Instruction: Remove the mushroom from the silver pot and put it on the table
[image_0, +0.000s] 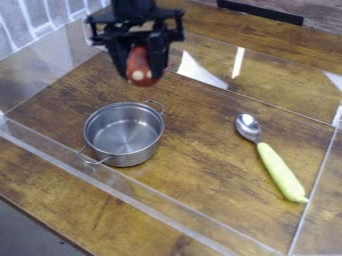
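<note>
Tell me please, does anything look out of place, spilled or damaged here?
Nothing stands out: the round shiny steel pot sits upright, and I see no spill around it or damage on the dark brown wooden table.

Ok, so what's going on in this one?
A black robot arm has the mushroom in its hand, lifted off the table and hanging a little beyond the silver pot. The pot stands with nothing in it. The mushroom is not yet on the table, so the placing is still to be done. Over to the right of the picture lies a spoon with a yellow-green handle.
</note>
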